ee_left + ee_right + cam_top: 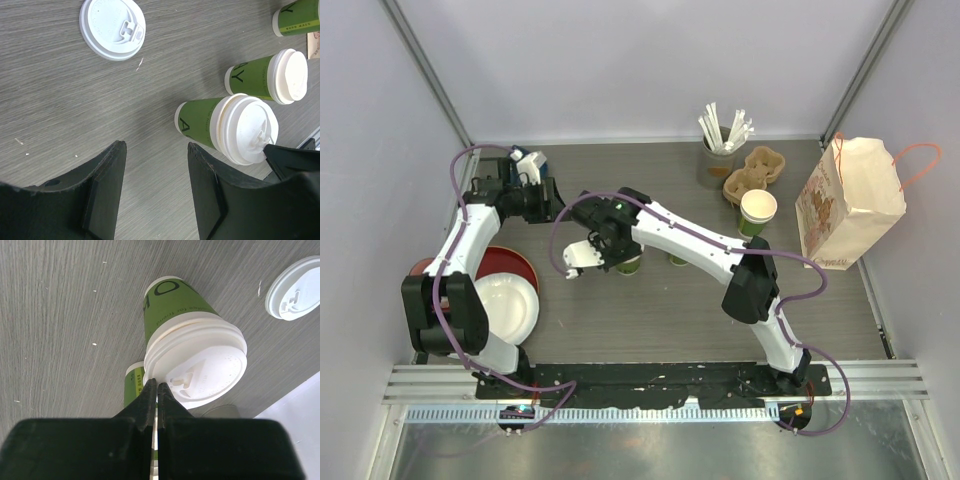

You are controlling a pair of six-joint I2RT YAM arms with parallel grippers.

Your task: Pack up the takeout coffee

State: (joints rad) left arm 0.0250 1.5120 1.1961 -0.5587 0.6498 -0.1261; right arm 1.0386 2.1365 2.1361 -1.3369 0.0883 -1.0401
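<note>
1. Could tip the capped cup [192, 355]: pressed at the lid's near edge, not its middle, so liable to lever the tall body over under any sideways shove and spill coffee on the table [650, 320].
2. Could also seat that lid crooked, down on one side and proud on the other, and leak once inside the paper bag [845, 200], well to the right of the capped cup.
3. Might clip the second capped cup [270, 75], just beyond the capped cup, on a careless swing of so long a reach.
4. Right gripper [156, 385]: clamped fully together, nothing between the fingers, tips touching the capped cup's lid rim; stretched far leftward from its base, elbow raised, wrist bent down over the capped cup.
5. Left gripper [156, 147]: parted part-way, holding nothing, hovering over bare tabletop left of the capped cup, wrist turned toward it.
6. Loose lid [112, 27] flat near the capped cup, apart from it; open cup [757, 210] and cardboard carrier [755, 170] to its right, toward the bag. Nothing seen packed yet.
</note>
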